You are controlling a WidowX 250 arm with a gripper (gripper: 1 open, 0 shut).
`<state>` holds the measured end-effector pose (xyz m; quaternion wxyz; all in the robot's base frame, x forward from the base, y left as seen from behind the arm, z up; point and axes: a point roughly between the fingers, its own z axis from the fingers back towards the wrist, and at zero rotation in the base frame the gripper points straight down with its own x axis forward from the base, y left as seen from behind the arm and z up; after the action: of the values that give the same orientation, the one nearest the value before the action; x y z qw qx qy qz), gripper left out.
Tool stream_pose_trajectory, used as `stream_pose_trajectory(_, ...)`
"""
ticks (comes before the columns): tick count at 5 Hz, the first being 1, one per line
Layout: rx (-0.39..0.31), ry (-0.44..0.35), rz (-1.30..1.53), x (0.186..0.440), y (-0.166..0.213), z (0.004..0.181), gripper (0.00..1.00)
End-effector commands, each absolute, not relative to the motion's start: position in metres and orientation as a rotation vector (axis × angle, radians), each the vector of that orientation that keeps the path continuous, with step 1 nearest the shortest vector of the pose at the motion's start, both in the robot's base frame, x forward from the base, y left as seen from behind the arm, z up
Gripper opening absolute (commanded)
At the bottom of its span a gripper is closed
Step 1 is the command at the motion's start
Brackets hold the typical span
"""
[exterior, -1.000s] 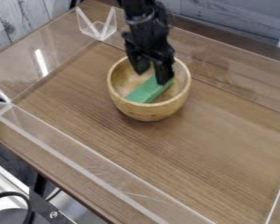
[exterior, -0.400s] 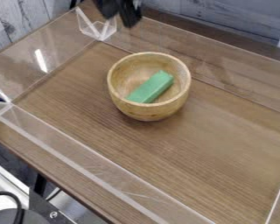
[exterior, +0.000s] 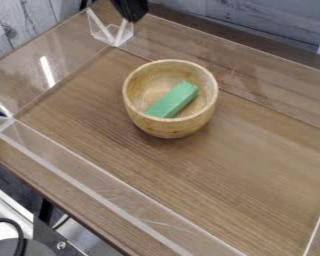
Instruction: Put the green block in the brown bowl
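Note:
The green block [exterior: 174, 99] lies flat and slanted inside the brown bowl [exterior: 168, 127], which stands on the wooden tabletop a little behind its middle. Nothing touches the block. Only a dark bit of my gripper [exterior: 129, 8] shows at the top edge of the view, well above and behind-left of the bowl. Its fingertips show, seemingly closed together; the rest is cut off by the frame.
Clear acrylic walls [exterior: 69, 170] fence the wooden table [exterior: 216, 180] on all sides. A clear folded plastic piece [exterior: 112, 32] stands at the back left corner. Dark cables [exterior: 9, 235] hang below the front left edge.
My gripper was down in the bowl over the block a second ago. It has since lifted away up and back-left, nearly out of view. The block stays in the bowl.

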<state>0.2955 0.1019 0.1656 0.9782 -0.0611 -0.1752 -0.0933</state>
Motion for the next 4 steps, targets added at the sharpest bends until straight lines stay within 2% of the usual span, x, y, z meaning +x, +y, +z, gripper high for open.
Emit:
stream_pose_trajectory(1,-0.109,-0.385,-0.248,0.291,0.082,0.19,0.0)
stream_pose_trajectory(2,-0.122,-0.418,-0.218,0.309,0.081,0.189,0.0)
stream_pose_trajectory(3,-0.126,-0.452,-0.16,0.33,0.091,0.185,1.0)
stream_pose_trajectory(4,-0.104,-0.471,-0.124,0.331,0.088,0.175,1.0)
